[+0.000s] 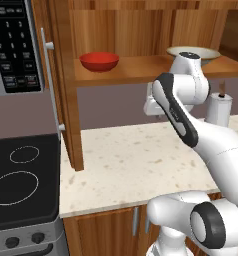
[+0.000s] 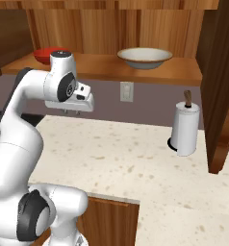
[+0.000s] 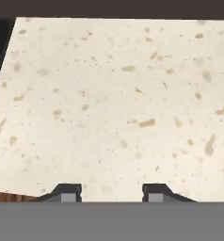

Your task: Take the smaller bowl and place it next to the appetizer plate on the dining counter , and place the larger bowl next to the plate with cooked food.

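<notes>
Wooden shelf point(image 2: 184, 73): arm hides half the red bowl point(image 2: 42, 54).

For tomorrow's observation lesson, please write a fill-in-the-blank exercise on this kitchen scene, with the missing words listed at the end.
1. The red smaller bowl sits on a wooden ____.
2. The cream larger bowl rests on the same shelf as the ____ bowl.
3. The white paper towel roll stands on the speckled ____.
4. The claw hangs above the counter holding ____.

Missing words: shelf; red; counter; nothing
</notes>
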Available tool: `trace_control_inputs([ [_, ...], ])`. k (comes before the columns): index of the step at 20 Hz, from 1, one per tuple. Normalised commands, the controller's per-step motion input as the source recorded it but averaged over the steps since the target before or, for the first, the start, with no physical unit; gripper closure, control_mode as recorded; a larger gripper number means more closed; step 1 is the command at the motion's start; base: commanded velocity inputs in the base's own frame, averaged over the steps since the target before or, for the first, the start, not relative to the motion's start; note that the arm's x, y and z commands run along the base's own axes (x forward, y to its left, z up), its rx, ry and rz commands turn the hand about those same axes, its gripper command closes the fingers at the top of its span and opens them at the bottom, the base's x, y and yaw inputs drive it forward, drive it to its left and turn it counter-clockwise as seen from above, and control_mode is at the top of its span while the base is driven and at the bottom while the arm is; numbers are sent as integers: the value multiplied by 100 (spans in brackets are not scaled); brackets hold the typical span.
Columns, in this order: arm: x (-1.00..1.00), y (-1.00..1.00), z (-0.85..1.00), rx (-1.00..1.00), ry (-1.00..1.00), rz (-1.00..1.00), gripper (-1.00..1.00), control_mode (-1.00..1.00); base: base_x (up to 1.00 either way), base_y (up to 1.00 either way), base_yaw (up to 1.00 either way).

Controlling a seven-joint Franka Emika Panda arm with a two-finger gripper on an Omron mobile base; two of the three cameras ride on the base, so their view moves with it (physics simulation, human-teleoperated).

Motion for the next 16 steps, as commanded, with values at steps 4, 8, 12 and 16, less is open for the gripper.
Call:
trace_control_inputs([
  [4, -15, 0, 3, 1, -6, 0, -100, -100, 0, 0, 0],
  [8, -53, 0, 80, 3, -51, -4, -100, -100, 0, 0, 0],
  [12, -39, 0, 97, 3, -45, -26, -100, -100, 0, 0, 0],
  [16, -31, 0, 74, 1, -38, -41, -100, -100, 0, 0, 0],
])
